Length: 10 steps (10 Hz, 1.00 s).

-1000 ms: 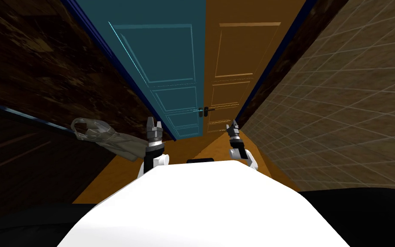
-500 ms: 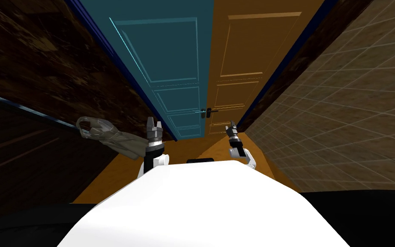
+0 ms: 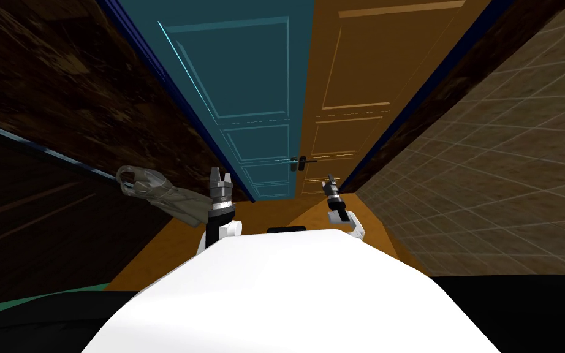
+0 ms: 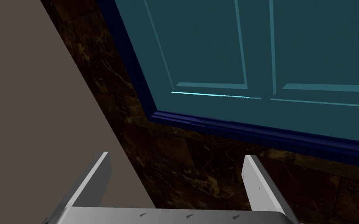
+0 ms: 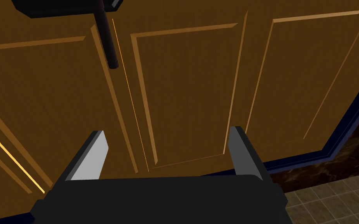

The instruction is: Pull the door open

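An orange panelled door (image 3: 361, 92) stands ahead, next to a teal panelled leaf (image 3: 244, 79), both inside a dark blue frame (image 3: 171, 86). A dark lever handle (image 3: 303, 162) sits at the seam between them. My right gripper (image 3: 330, 182) is open, just below and to the right of the handle and short of the door. In the right wrist view the handle (image 5: 106, 39) lies beyond the open gripper (image 5: 167, 147), off to one finger's side, with nothing between the fingers. My left gripper (image 3: 220, 182) is open and faces the teal leaf's (image 4: 272, 46) lower corner.
A dark marbled wall (image 3: 60, 79) runs along the left and a tan tiled wall (image 3: 508, 153) along the right, making a narrow passage. A grey, limp-looking object (image 3: 159, 196) hangs close to my left arm. The floor (image 3: 312, 211) before the door is orange.
I have moved closer to the door, which looks larger now. The right gripper has stayed just under the handle. The left arm has kept its pose.
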Tool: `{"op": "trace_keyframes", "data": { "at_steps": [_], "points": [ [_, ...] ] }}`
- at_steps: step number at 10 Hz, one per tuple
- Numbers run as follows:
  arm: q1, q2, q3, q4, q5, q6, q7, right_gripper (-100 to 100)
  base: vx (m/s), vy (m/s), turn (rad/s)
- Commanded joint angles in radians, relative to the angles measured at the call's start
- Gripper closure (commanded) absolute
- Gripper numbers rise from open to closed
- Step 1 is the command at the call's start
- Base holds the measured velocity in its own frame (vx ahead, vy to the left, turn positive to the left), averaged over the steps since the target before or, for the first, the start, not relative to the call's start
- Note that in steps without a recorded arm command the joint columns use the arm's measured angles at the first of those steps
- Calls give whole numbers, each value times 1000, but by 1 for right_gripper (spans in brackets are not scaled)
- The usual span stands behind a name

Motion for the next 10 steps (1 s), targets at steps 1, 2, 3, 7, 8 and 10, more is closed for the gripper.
{"op": "trace_keyframes", "data": {
  "at_steps": [1,2,3,7,8,10],
  "points": [
    [-13,-4,-4,36,12,-1,-10,-100,109,-8,95],
    [-30,-11,-8,73,26,3,-22,-100,141,-16,118],
    [-38,-14,-10,90,33,5,-27,-100,137,-8,111],
    [-73,-28,-20,171,63,14,-53,-100,122,-20,86],
    [-85,-33,-23,197,73,17,-61,-100,150,-48,87],
    [-101,-39,-27,232,86,21,-73,-100,144,-34,81]
  ]
}}
